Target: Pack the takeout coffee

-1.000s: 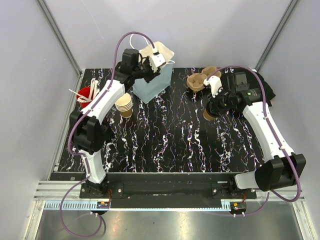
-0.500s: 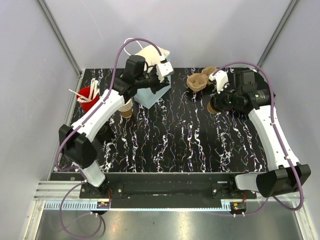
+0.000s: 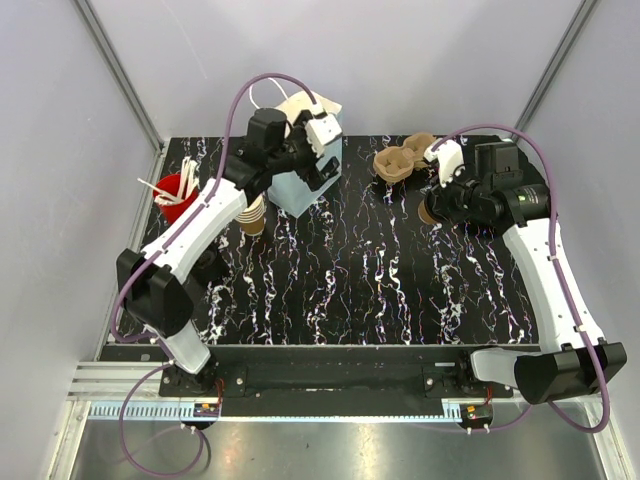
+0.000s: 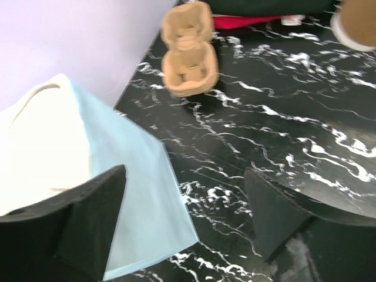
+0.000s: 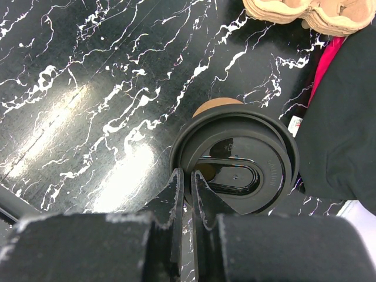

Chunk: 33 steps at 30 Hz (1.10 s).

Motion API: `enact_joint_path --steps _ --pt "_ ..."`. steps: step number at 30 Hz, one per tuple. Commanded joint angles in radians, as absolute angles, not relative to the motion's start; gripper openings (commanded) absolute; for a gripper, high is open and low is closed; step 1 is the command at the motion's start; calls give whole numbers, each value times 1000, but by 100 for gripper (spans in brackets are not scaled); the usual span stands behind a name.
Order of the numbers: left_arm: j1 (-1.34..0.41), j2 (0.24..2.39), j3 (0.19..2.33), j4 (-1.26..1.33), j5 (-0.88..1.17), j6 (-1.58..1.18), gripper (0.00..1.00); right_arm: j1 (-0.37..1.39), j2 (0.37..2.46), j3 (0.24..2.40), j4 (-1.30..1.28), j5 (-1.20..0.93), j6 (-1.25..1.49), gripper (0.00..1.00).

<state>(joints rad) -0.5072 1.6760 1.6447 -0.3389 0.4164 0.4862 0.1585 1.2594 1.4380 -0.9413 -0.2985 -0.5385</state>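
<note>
Black marble-pattern tabletop (image 3: 350,280) with white veining is sitting between plain pale walls (image 3: 400,60). Left gripper (image 4: 185,173) is hanging with fingers spread over the smooth light-blue paper bag (image 4: 141,194). Right gripper (image 5: 189,176) is pressing its fingers together at the edge of the round black plastic lid (image 5: 235,153), which is covering the tan kraft-paper cup (image 5: 214,107) at far right, near the moulded-pulp carrier (image 4: 187,50). Lid embossing is showing too small to read.

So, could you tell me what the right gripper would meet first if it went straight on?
Most likely the tabletop: the shut right gripper already holds the lidded tan cup by the lid's near rim.
</note>
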Motion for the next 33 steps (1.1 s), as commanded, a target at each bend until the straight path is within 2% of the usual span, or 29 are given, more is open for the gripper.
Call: enact_joint_path --steps 1,5,14,23,25,26,27,30,31,33 --pt "-448 1629 1721 -227 356 425 94 150 1235 1440 -913 -295 -532 0" --pt "-410 1643 1753 -219 368 414 99 147 1233 1433 -902 -296 -532 0" --pt "-364 1670 1801 -210 388 426 99 141 1252 1440 -897 -307 -529 0" --pt "-364 1812 1850 -186 380 472 97 140 1252 1442 -894 -301 -528 0" --pt "-361 1842 1877 -186 380 466 89 140 1250 1443 -894 -301 -529 0" --pt "-362 1856 1885 -186 380 463 81 140 1250 1445 -894 -301 -528 0" --pt "-362 1861 1893 -187 380 457 57 140 1253 1445 -894 -302 -528 0" --pt "-364 1865 1914 -192 391 436 20 138 1258 1442 -887 -305 -526 0" --pt "-362 1862 1916 -193 400 430 11 137 1264 1440 -885 -305 -526 0" --pt "-367 1847 1917 -202 408 419 0 137 1272 1440 -879 -308 -526 0"
